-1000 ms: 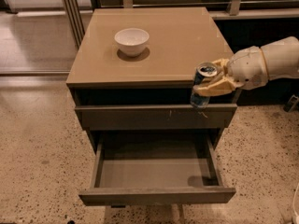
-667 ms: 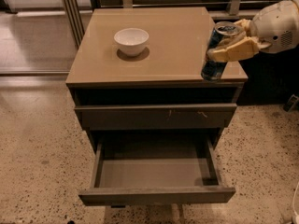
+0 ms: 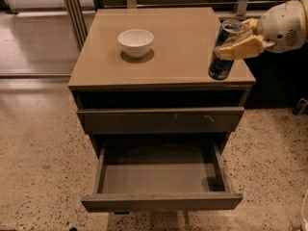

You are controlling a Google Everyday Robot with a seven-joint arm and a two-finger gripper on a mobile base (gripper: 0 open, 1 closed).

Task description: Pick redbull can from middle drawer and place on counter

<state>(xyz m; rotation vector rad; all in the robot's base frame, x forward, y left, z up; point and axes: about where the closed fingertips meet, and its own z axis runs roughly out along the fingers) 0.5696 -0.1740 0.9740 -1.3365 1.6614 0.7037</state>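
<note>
Since a moment ago the redbull can [image 3: 220, 67] has been lifted up and back from the front edge, so now it is over the counter [image 3: 178, 47], close to the front right corner. The can leans a bit, with its shiny top tipped to the right. Its bottom is held well above the top. The gripper [image 3: 230, 41] reaches in from the right side and is clenched on the can, with one tan finger [image 3: 236, 48] lying across the front of it. What worries me is how near the can is to the right edge and the front edge. If the claw lets go while the can is leaning, I think the can could tip over, roll, and drop off the corner onto the speckled floor [image 3: 38, 143]. If the claw pulls back to the right and a finger drags on the can, that could pull it off too. The white bowl [image 3: 135, 41] sits well apart, toward the back left, so it should be safe. The middle drawer [image 3: 159, 177] hangs open down below with nothing in it, and a falling can could land inside.
</note>
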